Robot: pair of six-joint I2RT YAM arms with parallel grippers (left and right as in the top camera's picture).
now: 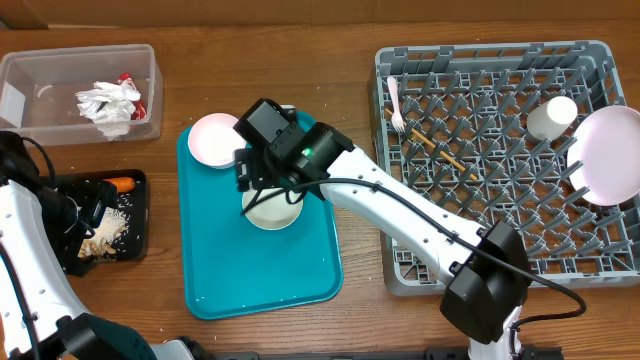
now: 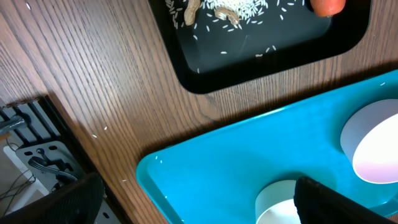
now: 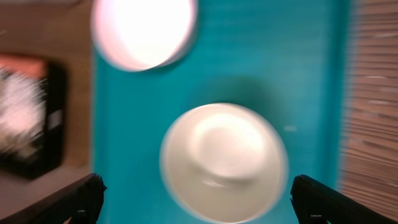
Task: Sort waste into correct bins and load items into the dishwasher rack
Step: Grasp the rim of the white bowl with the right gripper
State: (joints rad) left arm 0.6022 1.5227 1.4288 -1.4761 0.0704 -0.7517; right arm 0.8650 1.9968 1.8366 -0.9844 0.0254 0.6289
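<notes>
The right gripper point(image 3: 198, 185) hung over a round, smooth cream bowl point(image 3: 224, 162) in the middle of the flat teal tray point(image 3: 298, 62). Its two dark fingers were spread wide apart, one on each side of the bowl, and held nothing. A pink bowl point(image 3: 144, 31), also round and shiny, sat at the upper left of the tray.

At the left of the frame, the left gripper point(image 1: 80, 215) was over the black tray point(image 2: 280, 56). It was open. Small white grains point(image 2: 236, 9) and an orange carrot point(image 2: 326, 5) lay in that tray.

The clear plastic tub point(image 1: 80, 50) at the upper left held crumpled napkins point(image 1: 105, 103) and a red wrapper point(image 1: 125, 82).

The grey rack point(image 1: 490, 50) with its grid of pegs filled the right side. In it were a white fork point(image 1: 395, 100), a thin stick point(image 1: 440, 150), a cup point(image 1: 552, 115) and a big round plate point(image 1: 610, 155).

The desk point(image 2: 93, 74) was brown wood with fine lines.
</notes>
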